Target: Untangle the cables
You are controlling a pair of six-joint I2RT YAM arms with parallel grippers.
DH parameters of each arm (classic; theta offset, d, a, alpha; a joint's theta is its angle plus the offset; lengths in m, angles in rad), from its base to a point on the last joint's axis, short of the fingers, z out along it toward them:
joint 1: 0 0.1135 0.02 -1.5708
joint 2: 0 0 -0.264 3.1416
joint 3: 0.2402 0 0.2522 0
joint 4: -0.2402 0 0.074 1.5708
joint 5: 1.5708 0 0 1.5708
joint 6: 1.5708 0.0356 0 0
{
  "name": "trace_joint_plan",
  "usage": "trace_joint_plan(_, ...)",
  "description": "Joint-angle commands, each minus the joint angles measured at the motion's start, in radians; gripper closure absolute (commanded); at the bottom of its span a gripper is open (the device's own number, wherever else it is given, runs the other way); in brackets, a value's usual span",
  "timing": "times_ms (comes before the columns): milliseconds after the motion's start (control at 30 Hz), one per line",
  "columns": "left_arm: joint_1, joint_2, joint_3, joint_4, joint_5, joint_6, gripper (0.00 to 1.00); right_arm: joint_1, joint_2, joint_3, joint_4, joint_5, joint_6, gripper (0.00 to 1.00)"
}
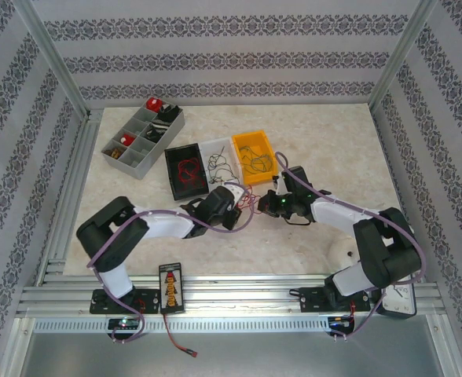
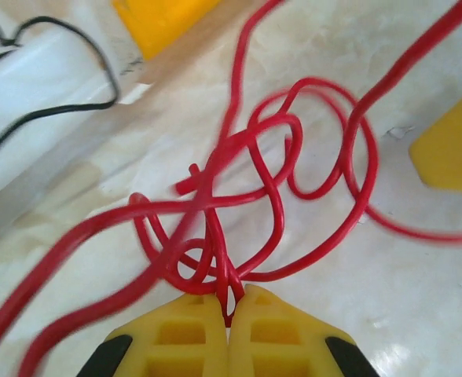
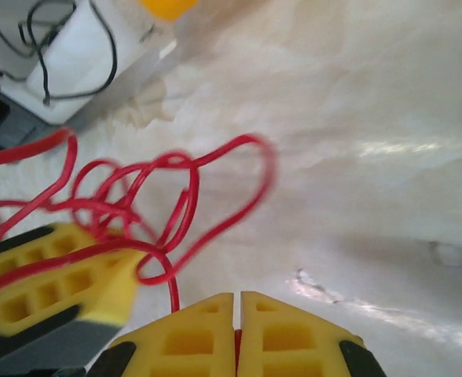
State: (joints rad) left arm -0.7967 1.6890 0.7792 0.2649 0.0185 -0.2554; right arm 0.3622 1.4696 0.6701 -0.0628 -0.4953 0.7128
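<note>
Cables blurred, ends off-frame

Top view: bright, even, diffuse light. Table washes pale, with only faint soft shadows under the arms. Overall soft, low detail.

Left wrist view: red cables are fairly sharp mid-frame and motion-smeared toward the lower left and right edges. White bin at upper left is out of focus.

Right wrist view: cable loop smears on its right side. A glare streak sits on the table. Left gripper's finger at lower left is blurred, and the far corner is defocused.
</note>
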Motion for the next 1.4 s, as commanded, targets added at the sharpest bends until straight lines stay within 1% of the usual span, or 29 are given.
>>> trace_joint_plan(0,0.053,-0.111,-0.058,0.094,0.147,-0.098,1.00,-0.052,-0.038,-0.032,-0.013,0.012,0.030,1.00)
trace_joint_plan(100,0.098,-0.204,-0.117,0.093,0.235,-0.145,1.00,-0.105,-0.054,-0.056,-0.017,0.030,0.049,1.00)
trace_joint_plan(233,0.171,-0.341,-0.215,0.100,0.264,-0.207,1.00,-0.189,-0.078,-0.101,-0.016,0.061,0.087,1.00)
trace_joint_plan(367,0.292,-0.517,-0.319,0.103,0.308,-0.277,1.00,-0.279,-0.112,-0.158,-0.018,0.098,0.128,1.00)
trace_joint_plan(500,0.399,-0.694,-0.353,0.022,0.367,-0.281,1.00,-0.344,-0.155,-0.199,-0.030,0.133,0.141,1.00)
trace_joint_plan(600,0.475,-0.790,-0.349,-0.044,0.430,-0.275,1.00,-0.375,-0.191,-0.223,-0.036,0.167,0.152,1.00)
trace_joint_plan(700,0.505,-0.818,-0.324,-0.093,0.430,-0.261,1.00,-0.390,-0.216,-0.232,-0.036,0.176,0.153,1.00)
trace_joint_plan(767,0.502,-0.777,-0.288,-0.141,0.458,-0.220,1.00,-0.390,-0.213,-0.227,-0.038,0.157,0.140,1.00)
trace_joint_plan(867,0.472,-0.688,-0.231,-0.206,0.462,-0.168,1.00,-0.386,-0.204,-0.221,-0.033,0.124,0.122,1.00)
trace_joint_plan(933,0.410,-0.639,-0.200,-0.219,0.419,-0.127,1.00,-0.377,-0.204,-0.219,-0.032,0.120,0.116,1.00)
trace_joint_plan(967,0.357,-0.610,-0.180,-0.222,0.392,-0.105,0.99,-0.370,-0.204,-0.218,-0.035,0.120,0.114,1.00)
trace_joint_plan(1033,0.252,-0.534,-0.128,-0.234,0.347,-0.064,0.88,-0.355,-0.204,-0.220,-0.033,0.119,0.114,1.00)
trace_joint_plan(1067,0.203,-0.490,-0.096,-0.235,0.335,-0.047,0.76,-0.343,-0.203,-0.222,-0.034,0.120,0.116,1.00)
trace_joint_plan(1100,0.160,-0.429,-0.069,-0.229,0.327,-0.039,0.68,-0.328,-0.203,-0.224,-0.033,0.121,0.119,1.00)
trace_joint_plan(1167,0.097,-0.331,-0.026,-0.190,0.307,-0.035,0.55,-0.298,-0.204,-0.229,-0.032,0.131,0.121,1.00)
trace_joint_plan(1233,0.044,-0.221,0.017,-0.136,0.279,-0.033,0.48,-0.277,-0.203,-0.235,-0.031,0.143,0.124,1.00)
trace_joint_plan(1267,0.018,-0.162,0.048,-0.122,0.250,-0.030,0.43,-0.270,-0.203,-0.237,-0.031,0.146,0.129,1.00)
trace_joint_plan(1333,-0.022,-0.056,0.129,-0.102,0.192,-0.027,0.40,-0.267,-0.205,-0.243,-0.024,0.146,0.135,1.00)
trace_joint_plan(1367,-0.038,-0.003,0.171,-0.084,0.153,-0.028,0.36,-0.267,-0.208,-0.244,-0.024,0.146,0.135,1.00)
